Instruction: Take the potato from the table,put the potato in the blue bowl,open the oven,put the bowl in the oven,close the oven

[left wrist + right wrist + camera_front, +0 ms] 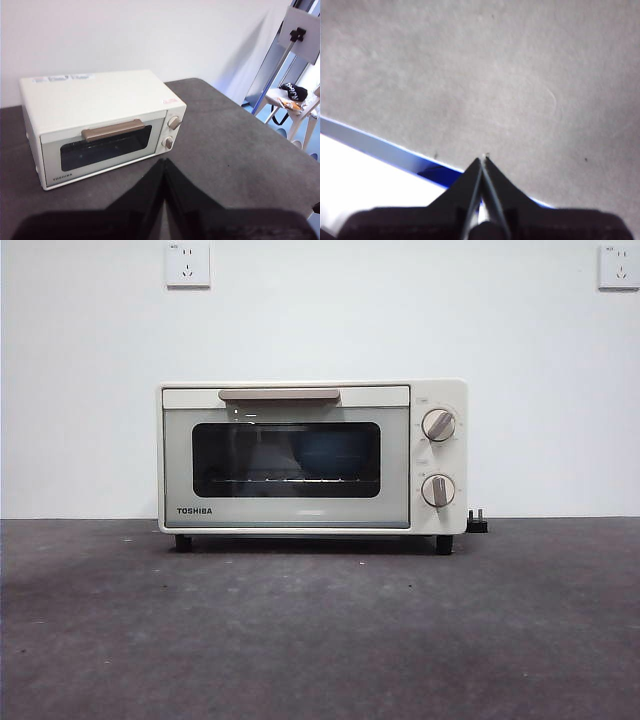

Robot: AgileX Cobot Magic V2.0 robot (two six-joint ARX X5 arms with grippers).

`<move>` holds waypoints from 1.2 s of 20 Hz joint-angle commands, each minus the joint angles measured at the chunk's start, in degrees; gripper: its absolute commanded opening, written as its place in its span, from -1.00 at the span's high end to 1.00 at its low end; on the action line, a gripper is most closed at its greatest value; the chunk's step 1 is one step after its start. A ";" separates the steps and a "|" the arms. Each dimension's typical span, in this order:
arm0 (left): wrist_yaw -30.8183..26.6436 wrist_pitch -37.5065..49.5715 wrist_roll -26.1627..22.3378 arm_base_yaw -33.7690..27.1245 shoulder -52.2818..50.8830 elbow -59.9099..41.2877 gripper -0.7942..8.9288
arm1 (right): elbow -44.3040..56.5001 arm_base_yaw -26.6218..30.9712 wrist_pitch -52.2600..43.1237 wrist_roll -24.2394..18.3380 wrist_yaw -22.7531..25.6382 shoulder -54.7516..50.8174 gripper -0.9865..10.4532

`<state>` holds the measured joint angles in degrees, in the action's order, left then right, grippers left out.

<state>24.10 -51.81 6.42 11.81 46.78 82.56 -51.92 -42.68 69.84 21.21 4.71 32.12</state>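
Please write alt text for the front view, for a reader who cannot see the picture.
A cream-white Toshiba oven stands on the dark grey table with its door shut, and the blue bowl shows dimly through the dark glass. Two round knobs sit at its right side; no gripper is visible.

A plain white wall (320, 310) carries two white square wall sockets, one high on the left (188, 264) and one high on the right (619, 266). Beyond the tabletop's far corner stand a white-legged stand (295, 107) and a white square board on a pole (299, 29), lit by bluish daylight
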 commanded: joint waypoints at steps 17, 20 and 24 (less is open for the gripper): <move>-26.18 72.43 -9.57 -7.17 -16.22 -54.12 0.84 | 0.44 0.04 -0.13 0.04 0.26 -0.04 0.85; -29.27 73.26 -4.74 -9.38 -22.34 -64.22 0.85 | 0.44 0.04 -0.15 0.04 0.24 -0.02 0.85; -28.15 69.26 -1.62 -12.04 -30.73 -74.55 0.85 | 0.44 0.04 -0.13 0.04 0.26 -0.04 0.85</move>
<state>-4.29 16.99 3.25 0.01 16.62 8.69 -51.92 -42.68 69.87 21.23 4.71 32.14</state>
